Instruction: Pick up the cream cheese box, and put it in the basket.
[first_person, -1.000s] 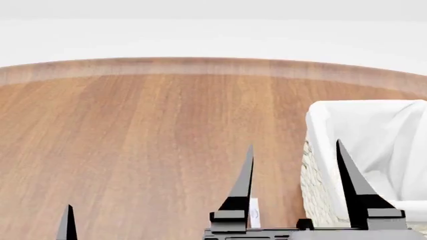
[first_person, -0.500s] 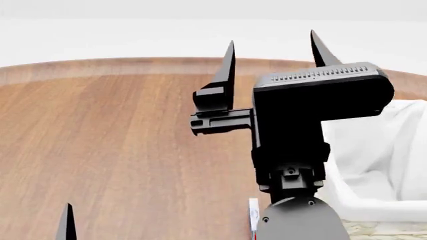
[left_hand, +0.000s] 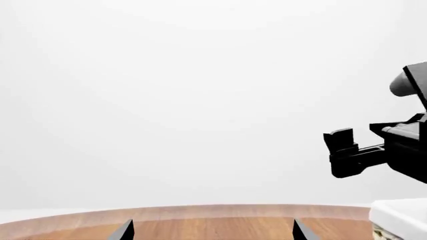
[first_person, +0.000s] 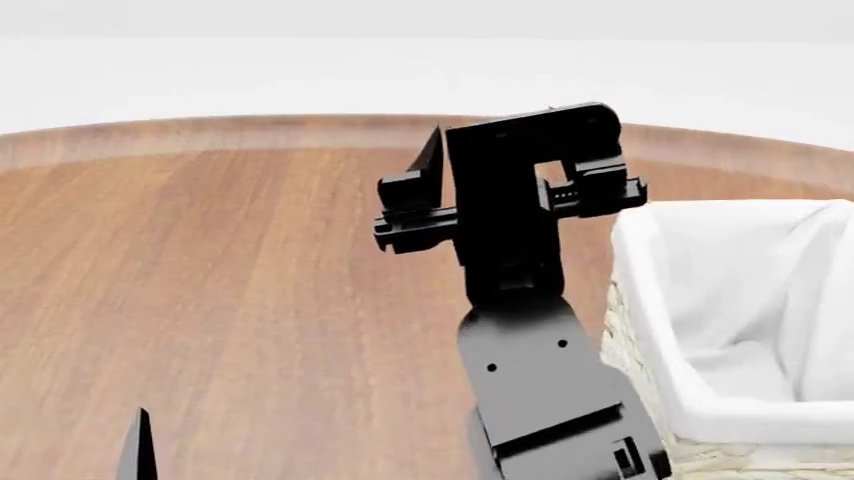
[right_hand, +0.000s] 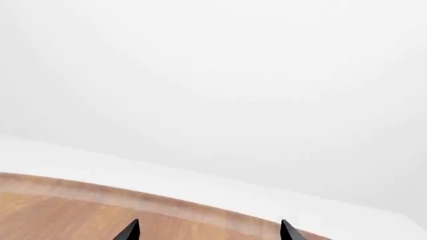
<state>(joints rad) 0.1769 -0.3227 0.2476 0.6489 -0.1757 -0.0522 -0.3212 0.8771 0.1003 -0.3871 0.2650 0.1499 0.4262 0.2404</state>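
One basket (first_person: 694, 400) shows only white liner inside; both pincers (right_hand: 208, 231) (left_hand: 212, 231) spread apart, holding nothing.

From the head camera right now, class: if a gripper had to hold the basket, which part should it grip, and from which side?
Pinch the left rim of the basket from above, one finger inside and one outside. It stands upright with an open top and looks too broad to span whole, while its cloth-covered wall is a narrow edge, likely thin enough.

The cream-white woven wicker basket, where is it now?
In the head view, the cream-white woven wicker basket stands on the wooden table at the right, beside the raised right arm.
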